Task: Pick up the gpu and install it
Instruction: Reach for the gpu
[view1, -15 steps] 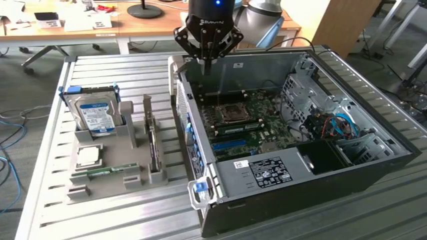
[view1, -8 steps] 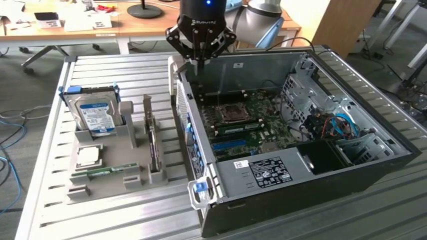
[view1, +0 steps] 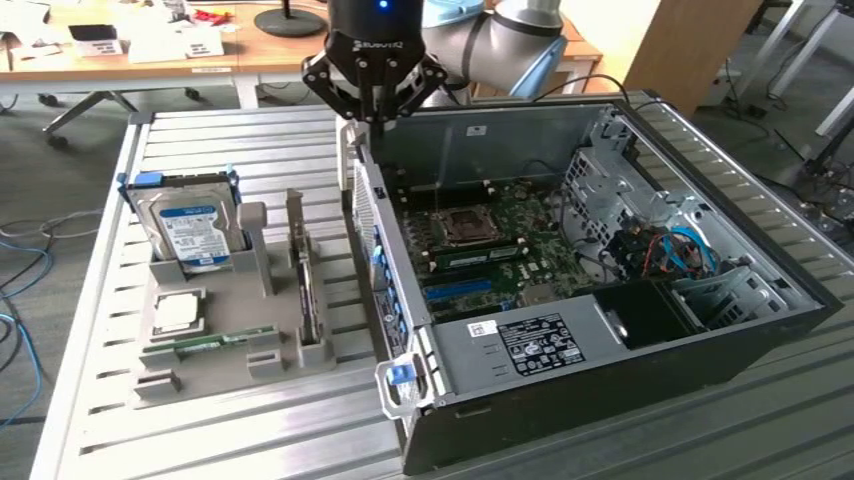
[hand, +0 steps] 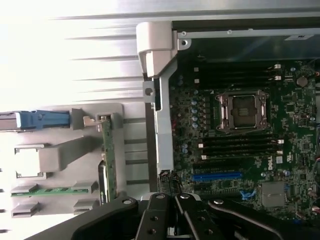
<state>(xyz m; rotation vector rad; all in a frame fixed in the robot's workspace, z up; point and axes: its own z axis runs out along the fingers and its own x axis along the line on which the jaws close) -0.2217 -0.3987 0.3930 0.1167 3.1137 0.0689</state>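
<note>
Edgewise, gpu (view1: 306, 290) half-hidden in holder (view1: 267, 310).

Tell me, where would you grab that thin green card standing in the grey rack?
Probably take the gpu by its top edge, coming straight down from above. It stands on edge in a slot of the grey holder, with posts at both ends, so only the upper edge is free. The jaws should pinch its two flat faces.

The open computer case (view1: 641, 400) is seen whole, obliquely from above, in the exterior view. Its motherboard (hand: 290, 125) is faced straight down from close by in the wrist view; motherboard and adjoining parts holder (view1: 274, 350) are shared.
</note>
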